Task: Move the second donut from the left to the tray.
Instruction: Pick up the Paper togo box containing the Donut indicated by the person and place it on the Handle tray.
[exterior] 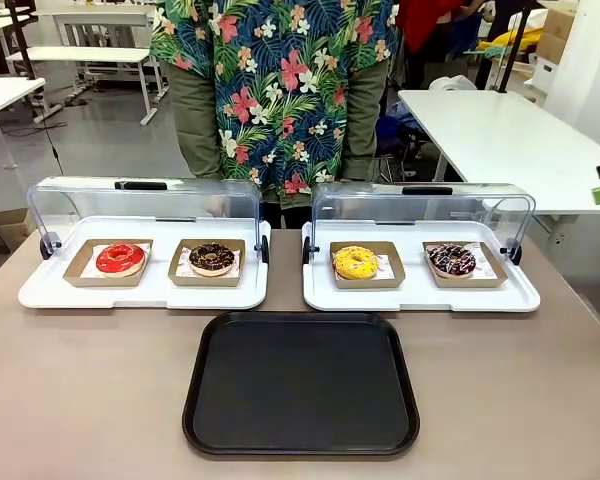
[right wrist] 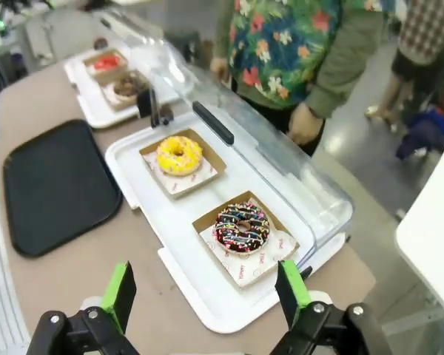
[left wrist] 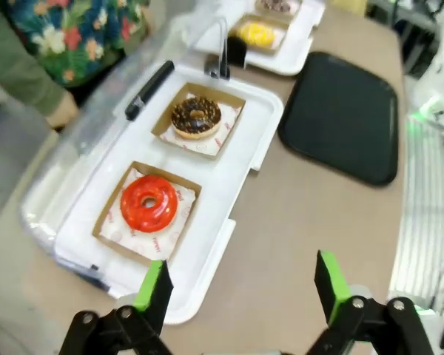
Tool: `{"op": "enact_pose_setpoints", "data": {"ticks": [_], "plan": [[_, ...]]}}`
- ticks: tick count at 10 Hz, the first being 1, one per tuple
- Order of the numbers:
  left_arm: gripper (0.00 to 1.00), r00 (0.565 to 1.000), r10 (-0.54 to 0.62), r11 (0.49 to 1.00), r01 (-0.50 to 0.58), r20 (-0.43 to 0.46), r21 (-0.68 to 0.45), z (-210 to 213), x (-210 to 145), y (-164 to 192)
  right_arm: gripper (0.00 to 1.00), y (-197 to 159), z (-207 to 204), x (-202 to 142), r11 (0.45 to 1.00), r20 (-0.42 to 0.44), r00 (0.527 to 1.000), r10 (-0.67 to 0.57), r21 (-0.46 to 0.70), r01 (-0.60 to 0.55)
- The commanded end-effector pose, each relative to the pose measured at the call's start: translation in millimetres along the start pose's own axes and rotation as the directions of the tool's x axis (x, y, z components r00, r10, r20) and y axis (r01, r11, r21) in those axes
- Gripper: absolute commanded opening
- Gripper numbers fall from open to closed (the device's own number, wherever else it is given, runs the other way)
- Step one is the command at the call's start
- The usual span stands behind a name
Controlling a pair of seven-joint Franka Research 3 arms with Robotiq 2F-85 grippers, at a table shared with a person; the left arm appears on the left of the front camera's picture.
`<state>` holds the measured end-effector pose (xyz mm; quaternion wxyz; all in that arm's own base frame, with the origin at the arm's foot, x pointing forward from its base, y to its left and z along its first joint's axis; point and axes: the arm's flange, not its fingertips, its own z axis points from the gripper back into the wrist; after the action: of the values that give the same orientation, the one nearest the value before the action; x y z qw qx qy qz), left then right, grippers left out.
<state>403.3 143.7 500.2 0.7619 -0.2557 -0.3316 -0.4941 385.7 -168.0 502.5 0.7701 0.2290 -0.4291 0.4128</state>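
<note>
We saw bright, even overhead light, soft shadows on the counter (exterior: 80, 400), pale glare on the clear lids (exterior: 145, 205) and a dull sheen on the tray (exterior: 300, 385), while the wrist views were softer and bent at their edges.

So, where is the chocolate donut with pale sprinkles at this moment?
In the front view, the chocolate donut sits on the left white tray, just right of the red-glazed donut and beyond the far left corner of the black tray.
</note>
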Motion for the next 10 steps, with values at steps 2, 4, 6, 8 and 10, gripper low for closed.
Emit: {"op": "enact_pose_setpoints", "data": {"ticks": [2, 4, 6, 8, 10], "plan": [[1.00, 0.986, -0.081, 0.996, 0.087, 0.143, -0.031, 16, -50, 26, 1.00, -20, 21, -32, 0.995, 0.129, 0.990, 0.049, 0.077, -0.059], [1.00, 0.976, -0.116, 0.993, 0.118, 0.187, -0.003, 24, -55, 25, 1.00, -28, 31, -51, 0.997, 0.176, 0.984, 0.003, 0.073, -0.016], [1.00, 0.961, -0.166, 0.986, 0.164, 0.219, 0.029, 29, -55, 15, 1.00, -25, 33, -57, 0.997, 0.192, 0.981, -0.015, 0.071, 0.001], [1.00, 0.951, -0.190, 0.982, 0.185, 0.246, 0.044, 25, -58, 15, 1.00, -22, 37, -60, 0.998, 0.209, 0.978, -0.015, 0.058, 0.002], [1.00, 0.961, -0.170, 0.985, 0.158, 0.217, 0.072, 26, -54, 20, 1.00, -23, 32, -66, 0.996, 0.196, 0.979, -0.051, 0.080, 0.036]]}}
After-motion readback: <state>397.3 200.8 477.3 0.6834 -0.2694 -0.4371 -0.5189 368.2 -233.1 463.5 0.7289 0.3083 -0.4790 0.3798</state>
